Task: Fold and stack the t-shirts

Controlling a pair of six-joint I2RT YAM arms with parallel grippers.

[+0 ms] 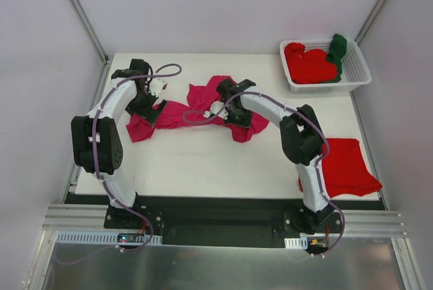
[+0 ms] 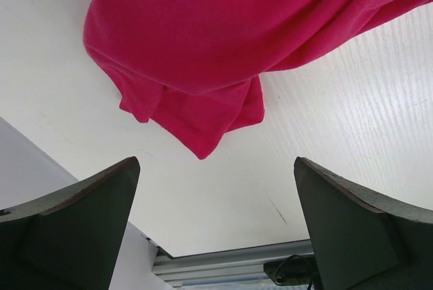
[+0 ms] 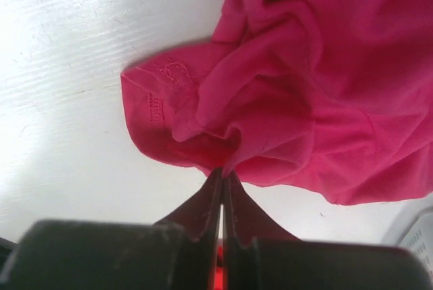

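Note:
A magenta-pink t-shirt (image 1: 181, 111) lies crumpled across the middle of the table. In the right wrist view my right gripper (image 3: 223, 172) is shut on a bunched fold of this shirt (image 3: 291, 101), close to a stitched hem corner. It sits over the shirt's right part in the top view (image 1: 233, 117). My left gripper (image 2: 216, 163) hangs open just off the shirt's left end (image 2: 203, 46), with bare table between its fingers. It shows in the top view too (image 1: 150, 106). A bright red t-shirt (image 1: 345, 165) lies flat at the near right.
A white slotted basket (image 1: 358, 79) stands at the far right corner, holding red t-shirts (image 1: 308, 65) and a dark green one (image 1: 336, 46). The table's left edge and a metal rail (image 2: 230, 259) lie close behind the left gripper.

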